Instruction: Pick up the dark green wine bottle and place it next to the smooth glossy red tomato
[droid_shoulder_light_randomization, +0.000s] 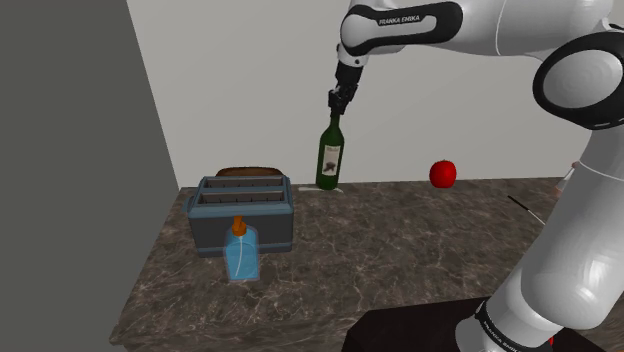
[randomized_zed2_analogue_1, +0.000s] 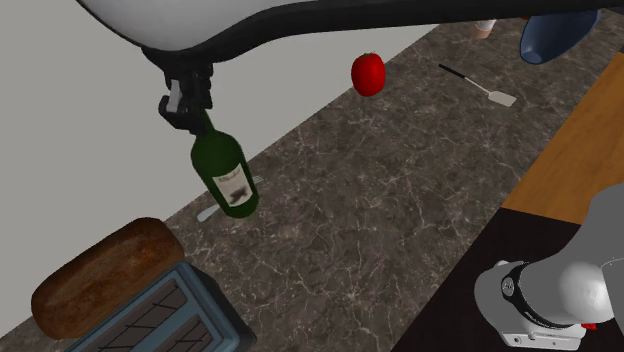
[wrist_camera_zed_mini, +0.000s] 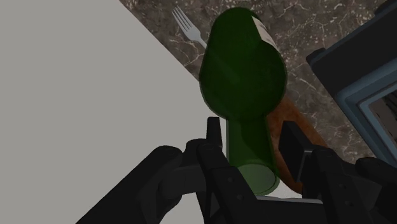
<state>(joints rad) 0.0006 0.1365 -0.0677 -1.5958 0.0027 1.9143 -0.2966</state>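
Observation:
The dark green wine bottle (droid_shoulder_light_randomization: 330, 155) with a pale label stands near the counter's back wall, its base at or just above the stone top; I cannot tell which. My gripper (droid_shoulder_light_randomization: 340, 100) is open around its neck from above. In the wrist view the black fingers (wrist_camera_zed_mini: 214, 133) stand open on either side of the bottle's neck, around the gripper's middle (wrist_camera_zed_mini: 251, 137). The second exterior view shows the gripper (randomized_zed2_analogue_1: 190, 105) over the bottle (randomized_zed2_analogue_1: 225, 170). The glossy red tomato (droid_shoulder_light_randomization: 443, 174) lies by the wall, well off toward the shoulder view's right, and the tomato (randomized_zed2_analogue_1: 368, 73) sits apart from the bottle.
A blue-grey toaster (droid_shoulder_light_randomization: 243, 212) stands left of the bottle, with a brown bread loaf (randomized_zed2_analogue_1: 105, 275) behind it and a clear blue bottle (droid_shoulder_light_randomization: 240, 250) in front. A fork (randomized_zed2_analogue_1: 215, 210) lies by the bottle's base. A spatula (randomized_zed2_analogue_1: 485, 88) and blue bowl (randomized_zed2_analogue_1: 555, 35) lie beyond the tomato.

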